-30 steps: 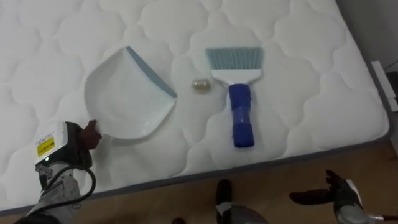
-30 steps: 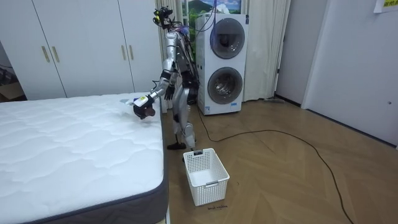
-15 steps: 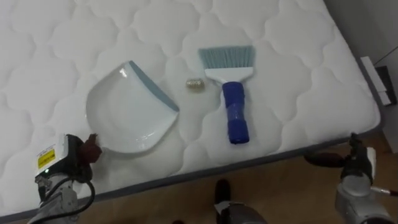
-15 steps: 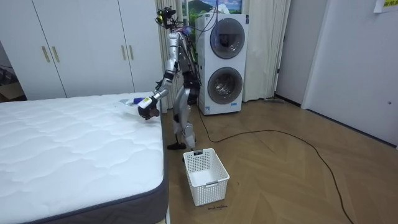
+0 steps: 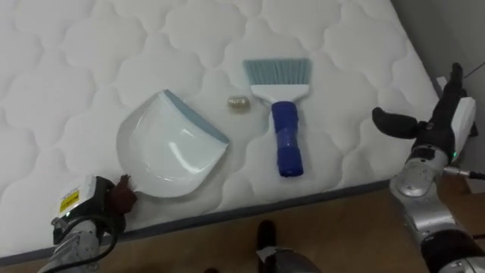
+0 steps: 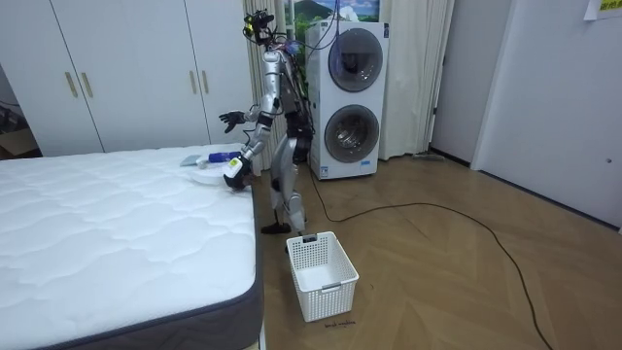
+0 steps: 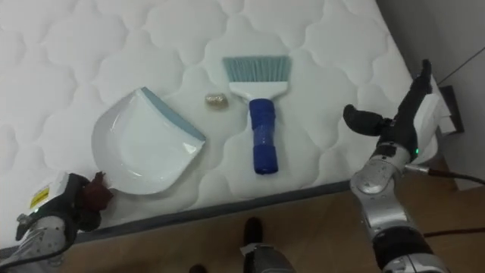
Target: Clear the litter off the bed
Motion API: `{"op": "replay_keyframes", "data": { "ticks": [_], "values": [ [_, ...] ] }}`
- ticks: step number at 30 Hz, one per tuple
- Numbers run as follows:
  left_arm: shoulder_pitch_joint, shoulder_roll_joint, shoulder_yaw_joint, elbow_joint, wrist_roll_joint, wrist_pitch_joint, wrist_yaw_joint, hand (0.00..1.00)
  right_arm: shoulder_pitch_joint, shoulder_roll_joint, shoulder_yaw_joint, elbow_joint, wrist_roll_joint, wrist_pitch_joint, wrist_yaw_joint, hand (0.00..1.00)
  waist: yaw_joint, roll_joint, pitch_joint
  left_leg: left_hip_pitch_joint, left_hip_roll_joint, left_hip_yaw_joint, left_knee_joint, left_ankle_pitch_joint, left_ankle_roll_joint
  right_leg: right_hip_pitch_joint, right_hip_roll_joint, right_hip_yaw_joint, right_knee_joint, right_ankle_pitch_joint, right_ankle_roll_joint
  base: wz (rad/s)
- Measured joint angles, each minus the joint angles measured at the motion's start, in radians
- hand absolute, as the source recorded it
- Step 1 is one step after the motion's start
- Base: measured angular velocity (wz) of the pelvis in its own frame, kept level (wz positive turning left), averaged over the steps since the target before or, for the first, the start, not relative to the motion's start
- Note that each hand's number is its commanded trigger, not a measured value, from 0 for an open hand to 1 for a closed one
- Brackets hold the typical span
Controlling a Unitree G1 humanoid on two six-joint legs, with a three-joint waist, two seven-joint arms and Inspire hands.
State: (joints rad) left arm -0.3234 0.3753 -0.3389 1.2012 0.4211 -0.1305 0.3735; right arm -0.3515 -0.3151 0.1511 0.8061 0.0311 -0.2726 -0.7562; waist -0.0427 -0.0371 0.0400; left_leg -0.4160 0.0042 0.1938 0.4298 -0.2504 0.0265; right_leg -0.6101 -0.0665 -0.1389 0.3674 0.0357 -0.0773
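The brush (image 5: pixel 286 136), a hard blue handle with a fan of pale bristles, lies on the quilted white mattress (image 5: pixel 91 45), its long axis running toward the robot, handle end nearest. To the brush's right hovers the nearer right hand (image 5: pixel 438 125), fingers straight and empty. Left of the brush lie a small crumpled scrap (image 5: pixel 239 101) and the smooth white dustpan (image 5: pixel 170 144), with the left hand (image 5: pixel 114 197) at its rear rim; it grips the dustpan.
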Motion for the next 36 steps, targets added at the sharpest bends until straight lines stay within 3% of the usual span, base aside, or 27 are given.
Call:
{"op": "replay_keyframes", "data": {
  "ticks": [4, 11, 15, 26, 29, 36],
  "values": [
    [-0.020, -0.002, -0.011, -0.012, -0.030, -0.001, -0.041, 1.00, -0.018, 0.001, 0.053, 0.004, 0.006, -0.015, -0.018, 0.00, 0.022, 0.005, 0.0105, -0.014, 0.001, -0.005, 0.002, -0.001, 0.001, -0.007, 0.000, -0.003, -0.007, 0.003, -0.001, 0.05],
    [-0.035, -0.007, -0.023, -0.012, -0.038, -0.003, -0.081, 1.00, -0.019, 0.043, 0.112, 0.034, 0.040, -0.024, -0.001, 0.00, 0.041, 0.013, 0.0154, -0.014, 0.000, -0.007, 0.003, -0.002, 0.004, -0.006, -0.003, -0.007, -0.006, 0.001, 0.001, 0.00],
    [-0.050, -0.007, -0.033, -0.018, -0.038, -0.007, -0.104, 1.00, -0.019, 0.047, 0.119, 0.051, 0.050, -0.023, 0.035, 0.00, 0.045, 0.029, 0.0250, -0.026, 0.004, -0.015, 0.016, -0.004, 0.008, -0.006, -0.009, -0.023, -0.003, -0.007, 0.004, 0.09],
    [-0.061, -0.010, -0.039, -0.024, -0.036, -0.005, -0.124, 1.00, -0.022, 0.052, 0.151, 0.056, 0.050, -0.021, 0.101, 0.00, 0.053, 0.031, 0.0260, -0.028, 0.005, -0.018, 0.020, -0.004, 0.008, -0.006, -0.019, -0.048, 0.011, -0.020, 0.002, 0.04],
    [-0.066, -0.011, -0.044, -0.024, -0.036, -0.005, -0.126, 1.00, -0.023, 0.055, 0.176, 0.066, 0.051, -0.021, 0.106, 0.00, 0.059, 0.032, 0.0264, -0.027, 0.015, -0.015, 0.029, -0.004, 0.008, -0.004, -0.018, -0.053, 0.008, -0.018, -0.001, 0.01],
    [-0.077, -0.038, -0.047, -0.023, -0.037, 0.008, -0.131, 1.00, -0.071, 0.079, 0.192, 0.084, 0.062, -0.021, 0.128, 0.00, 0.078, 0.051, 0.0366, -0.028, 0.017, -0.014, 0.017, -0.004, 0.008, -0.002, -0.017, -0.059, -0.004, -0.011, -0.004, 0.00]
  ]
}}
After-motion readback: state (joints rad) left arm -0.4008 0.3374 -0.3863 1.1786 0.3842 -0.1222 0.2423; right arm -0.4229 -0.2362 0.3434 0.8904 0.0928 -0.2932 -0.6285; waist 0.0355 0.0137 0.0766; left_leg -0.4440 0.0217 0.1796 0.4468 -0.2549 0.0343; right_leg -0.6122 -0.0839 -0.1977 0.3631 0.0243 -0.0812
